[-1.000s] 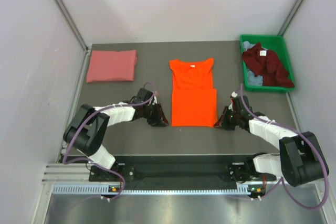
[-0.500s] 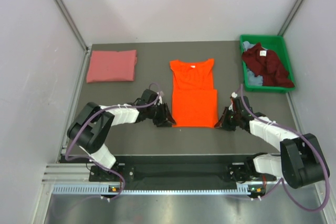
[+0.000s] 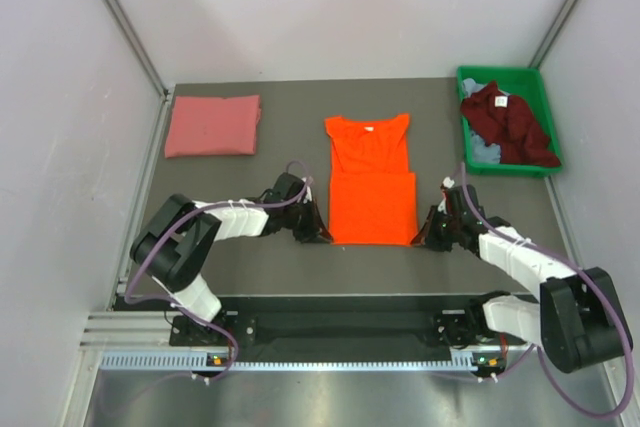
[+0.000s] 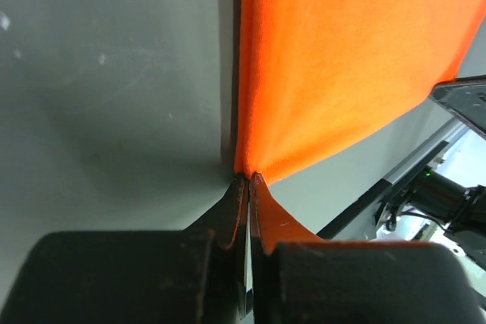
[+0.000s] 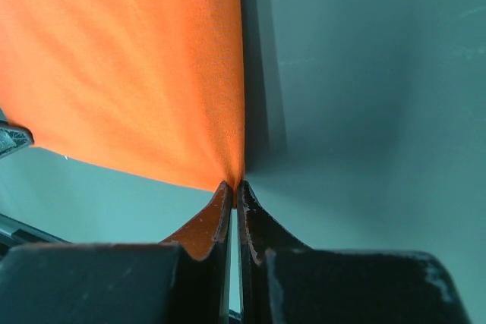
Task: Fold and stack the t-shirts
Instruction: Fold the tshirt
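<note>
While the orange shirt (image 3: 370, 182) lies flat at the table's (image 3: 290, 137) centre, bright and smooth, neck toward 12 o'clock and a fold line across its middle, the left gripper (image 3: 318, 232) is clamped tight on its 7 o'clock corner and the right gripper (image 3: 428, 237) on its 5 o'clock corner. A pink shirt (image 3: 213, 125) sits folded at 10 o'clock. A maroon shirt (image 3: 505, 122) lies crumpled in the bin (image 3: 540, 82) at 2 o'clock.

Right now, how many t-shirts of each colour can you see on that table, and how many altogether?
Orange t-shirt: 1
Salmon pink t-shirt: 1
Dark maroon t-shirt: 1
Pale blue-grey t-shirt: 1, mostly hidden under the maroon one in the green bin
Total: 4
</note>
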Robot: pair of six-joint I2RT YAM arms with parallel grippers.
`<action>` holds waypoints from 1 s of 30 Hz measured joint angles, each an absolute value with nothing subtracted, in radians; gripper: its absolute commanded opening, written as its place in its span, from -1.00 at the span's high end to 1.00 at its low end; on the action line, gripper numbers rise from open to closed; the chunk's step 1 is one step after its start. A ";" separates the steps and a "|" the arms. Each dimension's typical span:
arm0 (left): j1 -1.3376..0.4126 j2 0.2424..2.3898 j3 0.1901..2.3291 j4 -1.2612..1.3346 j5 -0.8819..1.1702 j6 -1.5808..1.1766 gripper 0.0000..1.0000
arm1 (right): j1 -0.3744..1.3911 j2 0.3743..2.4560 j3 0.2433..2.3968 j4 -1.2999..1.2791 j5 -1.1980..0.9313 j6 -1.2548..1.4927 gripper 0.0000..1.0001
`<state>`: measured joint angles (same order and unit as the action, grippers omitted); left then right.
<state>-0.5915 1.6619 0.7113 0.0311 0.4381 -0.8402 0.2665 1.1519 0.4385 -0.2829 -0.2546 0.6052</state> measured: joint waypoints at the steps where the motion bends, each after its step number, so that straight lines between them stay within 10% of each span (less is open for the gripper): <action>1: -0.599 1.657 0.711 0.023 0.428 -0.841 1.00 | 0.266 1.141 0.439 -0.293 -0.252 0.604 1.00; 30: -0.684 1.517 1.008 -0.394 0.244 -0.823 1.00 | 0.294 0.968 0.717 -0.636 -0.120 0.581 1.00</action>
